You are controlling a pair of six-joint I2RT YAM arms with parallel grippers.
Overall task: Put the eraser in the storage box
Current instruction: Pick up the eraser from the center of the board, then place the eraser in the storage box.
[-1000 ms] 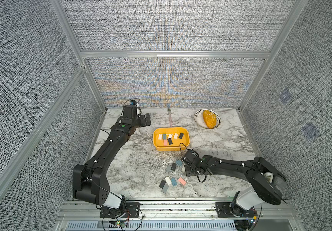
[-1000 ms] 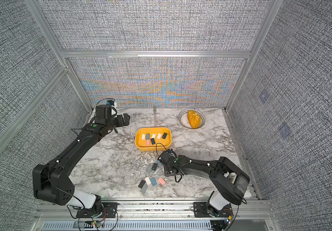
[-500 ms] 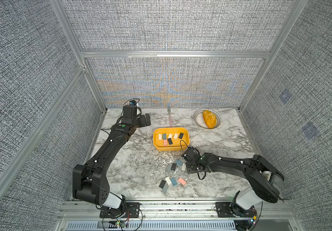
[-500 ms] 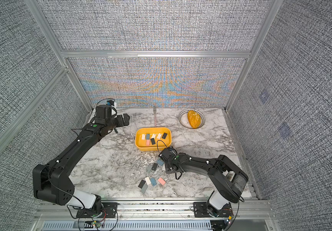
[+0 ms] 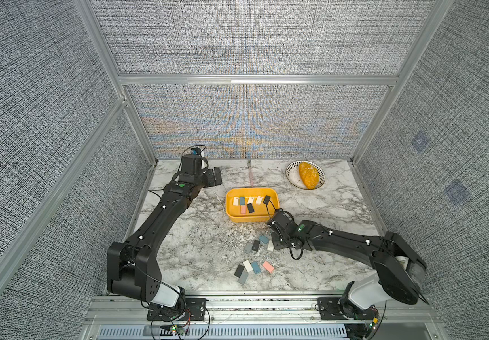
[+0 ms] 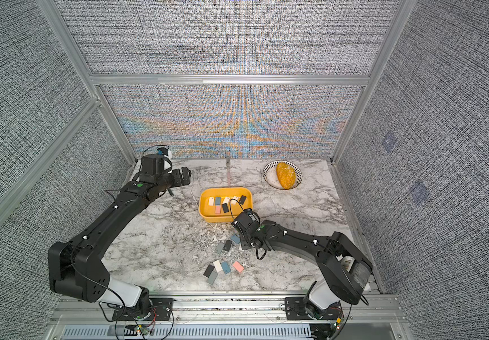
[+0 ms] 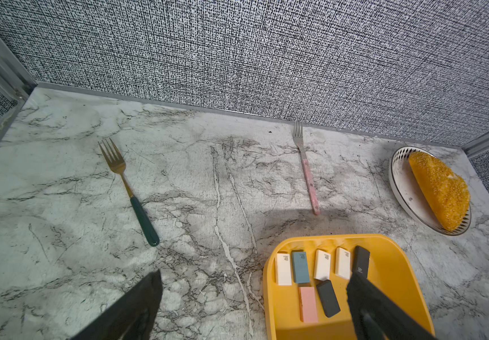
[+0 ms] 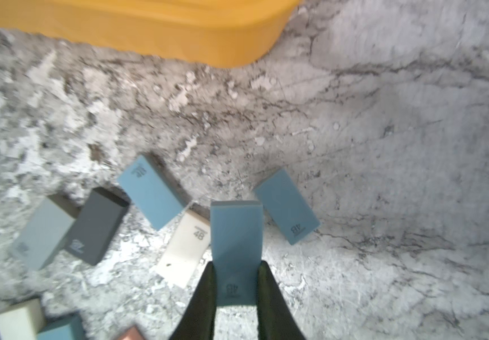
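In the right wrist view my right gripper (image 8: pixel 235 282) is shut on a blue eraser (image 8: pixel 234 235), its two black fingers pressing the eraser's long sides. In both top views that gripper (image 5: pixel 275 238) (image 6: pixel 244 237) sits low over the marble, just in front of the yellow storage box (image 5: pixel 252 218) (image 6: pixel 222 219), and hides the held eraser. Several erasers lie in the box (image 7: pixel 396 265). My left gripper (image 5: pixel 215 176) (image 7: pixel 253 275) is open and empty at the back left.
Loose erasers lie around the held one: white (image 8: pixel 185 250), blue (image 8: pixel 286 206), blue (image 8: pixel 149 191), dark grey (image 8: pixel 96 226). More lie nearer the front (image 5: pixel 252 266). A patterned bowl with a yellow lump (image 5: pixel 306 175), a pink-handled fork (image 7: pixel 308 173) and a green-handled fork (image 7: pixel 128 188) are at the back.
My right gripper's jaws have closed onto the blue eraser, and the right wrist has shifted slightly toward the box. The left arm has not moved.
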